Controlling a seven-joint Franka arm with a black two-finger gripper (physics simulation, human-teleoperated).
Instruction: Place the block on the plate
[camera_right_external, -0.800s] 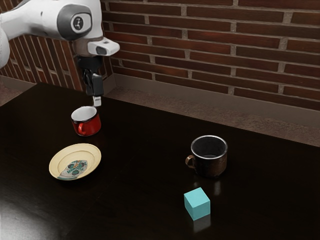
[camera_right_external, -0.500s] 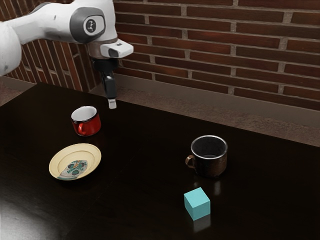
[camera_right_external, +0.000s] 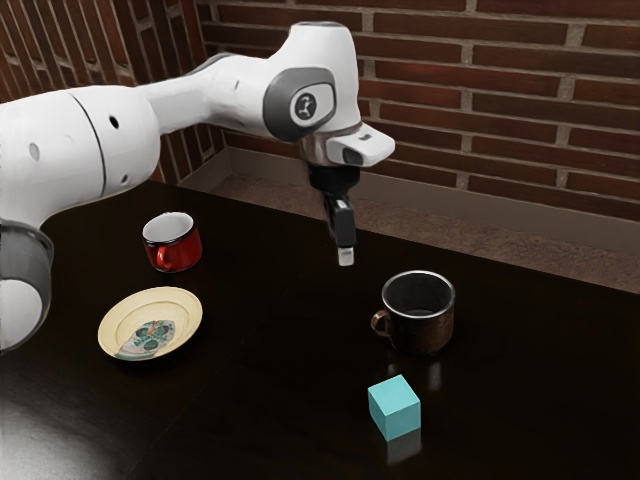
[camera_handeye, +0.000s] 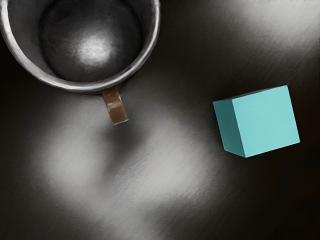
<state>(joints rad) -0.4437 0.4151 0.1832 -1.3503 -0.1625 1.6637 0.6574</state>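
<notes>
The gripper (camera_right_external: 346, 257) hangs above the table in the exterior view, on the plate's side of the dark mug and farther back than the block. A turquoise block (camera_right_external: 394, 408) rests on the table in front of that mug; in the wrist view the block (camera_handeye: 266, 122) lies beside the mug, apart from it. The cream plate (camera_right_external: 115, 323), with a blue-green pattern, is toward the exterior view's left, well away from the block.
A dark metal mug (camera_right_external: 432, 333) with a brown handle stands close behind the block; the wrist view looks down into this mug (camera_handeye: 90, 50). Behind the plate is a red cup (camera_right_external: 182, 250). A brick wall (camera_right_external: 450, 100) rises beyond the dark table (camera_right_external: 270, 400).
My arm and gripper have swung toward the exterior view's right, away from the red cup and nearer to the dark mug. The block, plate and cups have stayed where they were.
</notes>
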